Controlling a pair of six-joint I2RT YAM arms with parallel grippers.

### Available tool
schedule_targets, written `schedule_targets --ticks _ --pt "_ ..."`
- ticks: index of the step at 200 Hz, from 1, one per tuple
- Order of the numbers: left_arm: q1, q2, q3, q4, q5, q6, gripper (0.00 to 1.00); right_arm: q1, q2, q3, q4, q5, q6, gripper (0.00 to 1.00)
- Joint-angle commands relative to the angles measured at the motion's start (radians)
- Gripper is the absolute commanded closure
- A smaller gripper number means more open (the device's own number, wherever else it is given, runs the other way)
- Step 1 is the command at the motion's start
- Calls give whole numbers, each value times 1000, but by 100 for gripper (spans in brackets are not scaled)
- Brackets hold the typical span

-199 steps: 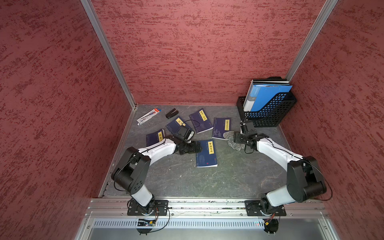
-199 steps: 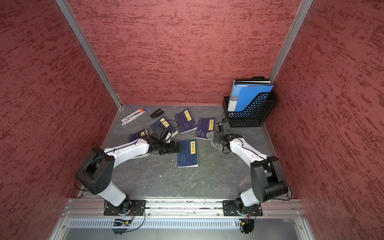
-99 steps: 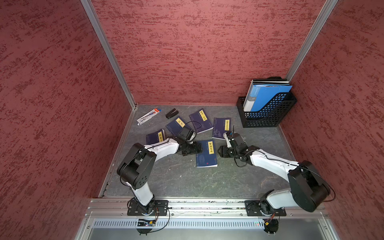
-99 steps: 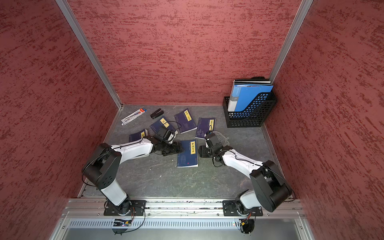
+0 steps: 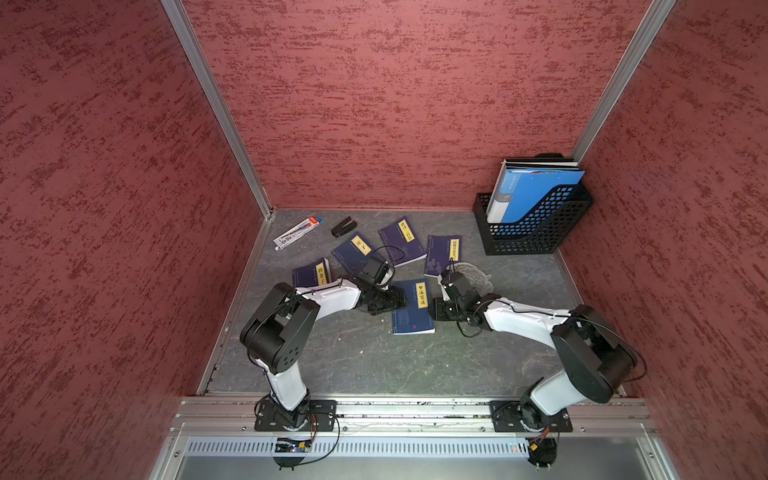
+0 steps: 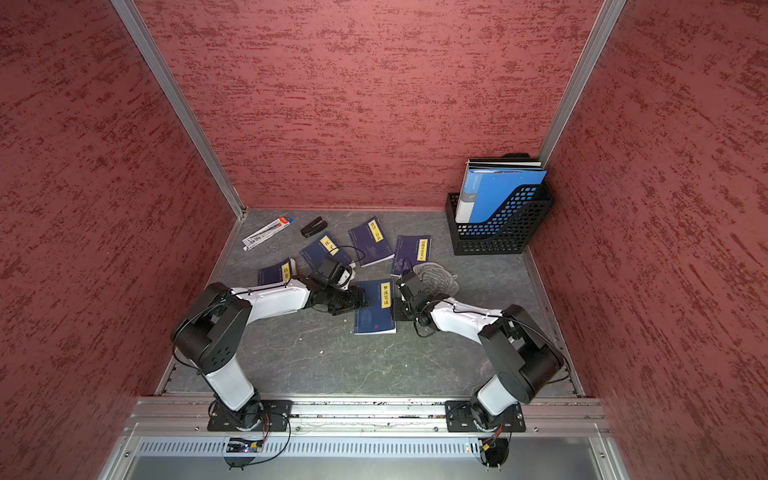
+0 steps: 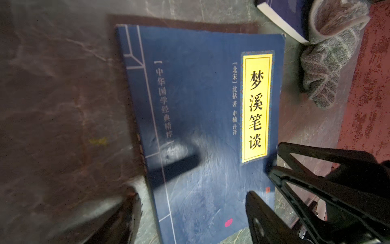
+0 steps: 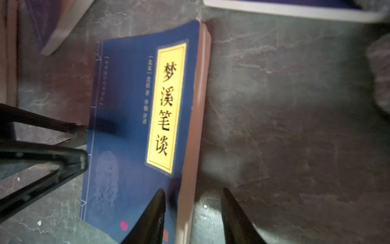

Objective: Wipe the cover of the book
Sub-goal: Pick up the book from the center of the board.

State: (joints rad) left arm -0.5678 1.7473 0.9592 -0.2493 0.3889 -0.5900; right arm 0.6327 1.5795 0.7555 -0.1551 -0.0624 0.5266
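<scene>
The book [image 5: 412, 308] is blue with a yellow title label and lies flat mid-table in both top views [image 6: 374, 309]. My left gripper [image 5: 398, 297] is low at its spine side; in the left wrist view it [image 7: 193, 200] is open, fingers straddling the cover [image 7: 200, 105]. My right gripper [image 5: 433, 309] is at the opposite edge; in the right wrist view it [image 8: 193, 191] is open, one finger over the cover [image 8: 130, 105], the other over the table, page edge between. A grey knitted cloth [image 5: 478, 275] lies loose behind the right gripper, held by neither.
Several other blue books [image 5: 402, 240] lie scattered behind the left arm. A black mesh file basket [image 5: 536, 226] with blue folders stands at the back right. A pen package [image 5: 297, 232] and a small black stapler [image 5: 344, 226] lie at the back left.
My right gripper left the cloth and swung left to the book's right edge, its jaws narrowing. My left gripper stayed at the book's left edge and narrowed a little.
</scene>
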Motion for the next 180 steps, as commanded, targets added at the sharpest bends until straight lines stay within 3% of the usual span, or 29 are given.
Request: schedule_targets --ticks 1,75,180 --pt "-2 2 -14 38 32 -8 21 10 18 5 6 39 24 63" --pt "19 17 -41 144 134 -58 21 27 22 -40 47 17 35 75" --pt "25 -47 -108 335 257 -108 31 55 63 -45 85 9 43 75"
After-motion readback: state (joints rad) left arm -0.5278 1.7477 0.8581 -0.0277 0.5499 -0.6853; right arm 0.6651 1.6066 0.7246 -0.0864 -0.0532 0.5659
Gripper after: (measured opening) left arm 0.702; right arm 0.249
